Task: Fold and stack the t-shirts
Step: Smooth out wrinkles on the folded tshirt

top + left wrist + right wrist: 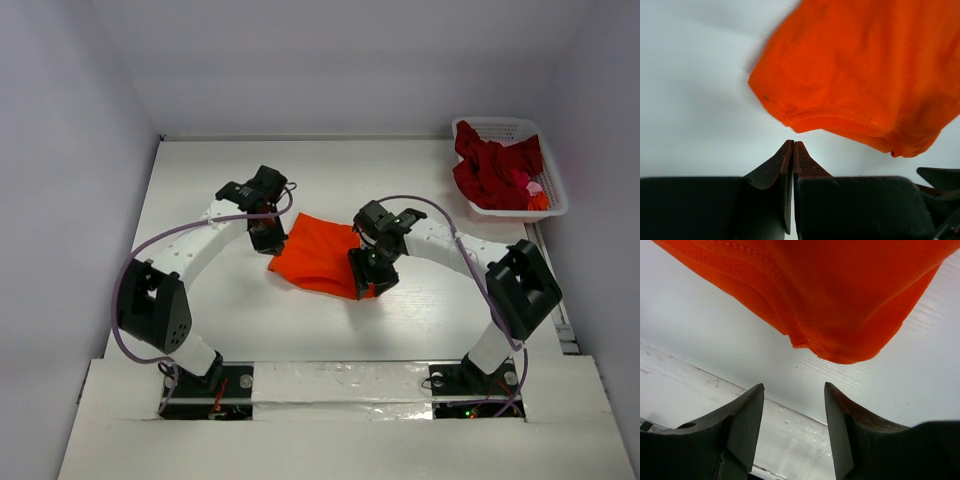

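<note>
Your orange t-shirt [318,255] lies folded on the table [200,180] between the arms. Its long side runs left to right, with the right end a bit nearer the arm bases. Your left fingers [807,165] are pressed together and empty, beside its left edge. Your right fingers [740,412] stand apart and empty at its right edge. The dark red t-shirts [490,170] sit in the far-right basket [500,126].

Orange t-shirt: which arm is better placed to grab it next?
Probably the right. The right gripper is open, with the hem of the orange t-shirt just ahead of it; the left gripper is shut beside the cloth and must open first.
</note>
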`<action>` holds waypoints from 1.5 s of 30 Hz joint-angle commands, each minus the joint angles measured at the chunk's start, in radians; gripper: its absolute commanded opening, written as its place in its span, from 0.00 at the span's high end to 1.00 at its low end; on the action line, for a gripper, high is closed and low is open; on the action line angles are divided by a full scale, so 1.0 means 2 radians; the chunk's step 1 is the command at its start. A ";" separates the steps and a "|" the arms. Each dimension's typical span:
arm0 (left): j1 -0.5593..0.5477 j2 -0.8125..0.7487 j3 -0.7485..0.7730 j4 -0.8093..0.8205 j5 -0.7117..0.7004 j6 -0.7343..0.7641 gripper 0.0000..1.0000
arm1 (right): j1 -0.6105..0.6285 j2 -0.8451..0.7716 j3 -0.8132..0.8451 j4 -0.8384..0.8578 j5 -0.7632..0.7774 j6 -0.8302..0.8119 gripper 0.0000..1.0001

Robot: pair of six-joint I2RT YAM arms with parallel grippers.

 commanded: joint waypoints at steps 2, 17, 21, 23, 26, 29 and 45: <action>-0.011 0.018 0.056 -0.001 -0.001 -0.010 1.00 | 0.004 -0.020 0.036 -0.014 0.017 0.006 0.48; -0.037 0.086 0.011 0.085 0.017 -0.011 1.00 | -0.022 0.108 0.202 0.016 0.035 0.042 1.00; -0.037 0.088 -0.025 0.103 0.014 -0.009 1.00 | -0.034 0.154 0.236 0.023 0.026 0.040 1.00; -0.037 0.087 -0.032 0.107 0.013 -0.009 1.00 | -0.041 0.166 0.239 0.034 0.016 0.044 1.00; -0.037 0.087 -0.039 0.108 0.013 -0.006 1.00 | -0.052 0.187 0.248 0.043 0.003 0.044 1.00; -0.037 0.087 -0.049 0.110 0.008 -0.003 1.00 | -0.064 0.201 0.255 0.047 -0.006 0.040 1.00; -0.037 0.081 -0.132 0.124 0.011 -0.005 1.00 | -0.093 0.237 0.290 0.036 0.006 0.020 1.00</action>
